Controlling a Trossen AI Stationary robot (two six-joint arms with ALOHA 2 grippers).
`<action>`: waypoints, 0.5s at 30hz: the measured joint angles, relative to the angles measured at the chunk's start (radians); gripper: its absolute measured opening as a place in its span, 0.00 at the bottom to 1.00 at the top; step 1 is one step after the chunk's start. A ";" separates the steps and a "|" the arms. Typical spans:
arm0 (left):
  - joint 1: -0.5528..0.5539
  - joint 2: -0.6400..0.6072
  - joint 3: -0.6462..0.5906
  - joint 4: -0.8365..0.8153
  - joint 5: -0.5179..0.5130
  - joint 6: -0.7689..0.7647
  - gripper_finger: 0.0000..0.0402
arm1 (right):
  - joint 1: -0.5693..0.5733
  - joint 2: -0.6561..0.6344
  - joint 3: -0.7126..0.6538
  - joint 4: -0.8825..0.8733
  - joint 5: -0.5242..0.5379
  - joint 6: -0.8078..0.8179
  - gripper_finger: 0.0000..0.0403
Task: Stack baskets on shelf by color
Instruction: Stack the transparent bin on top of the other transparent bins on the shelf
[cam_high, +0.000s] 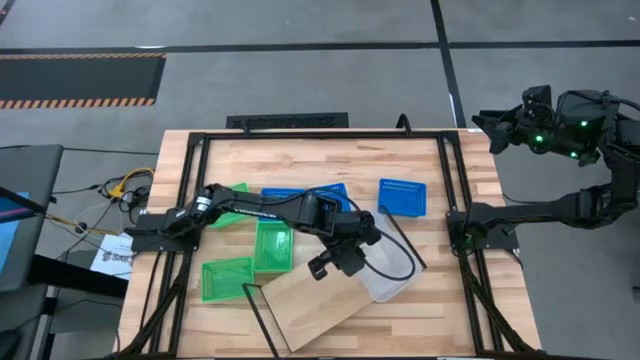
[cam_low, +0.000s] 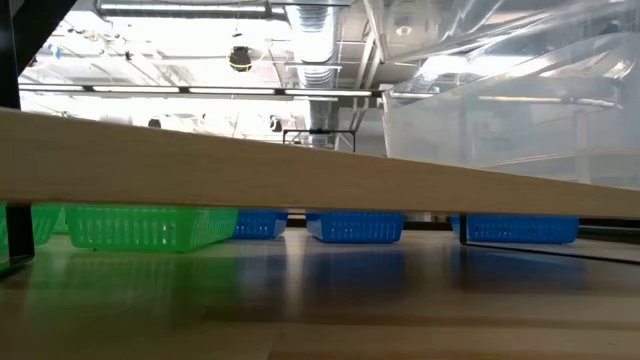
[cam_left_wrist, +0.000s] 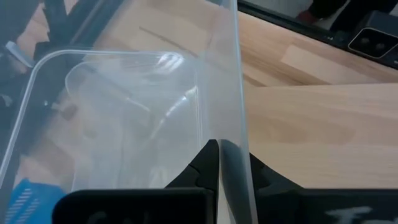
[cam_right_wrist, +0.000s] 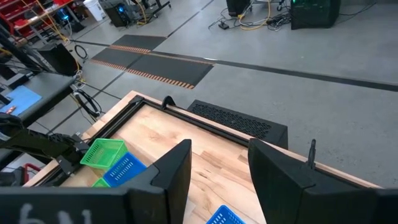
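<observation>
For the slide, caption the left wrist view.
Left gripper pinches the wall of a clear translucent plastic basket above the light-wood shelf plank.

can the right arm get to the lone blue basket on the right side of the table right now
Probably yes. The right claw is open and parked off the table's right edge, and the blue basket sits alone on that side with nothing over it.

Grey concrete floor (cam_high: 300, 85) with a hazard-striped mat (cam_high: 80, 80).
</observation>
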 joint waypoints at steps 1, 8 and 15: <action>0.000 0.000 0.000 -0.001 0.000 0.000 0.00 | 0.000 0.000 0.000 0.000 0.000 0.000 0.45; 0.006 0.000 0.000 -0.003 0.015 -0.012 0.00 | 0.000 0.000 0.000 0.000 0.000 0.000 0.44; 0.010 0.000 0.000 0.005 -0.001 -0.022 0.00 | 0.000 0.000 0.000 0.000 0.000 0.000 0.44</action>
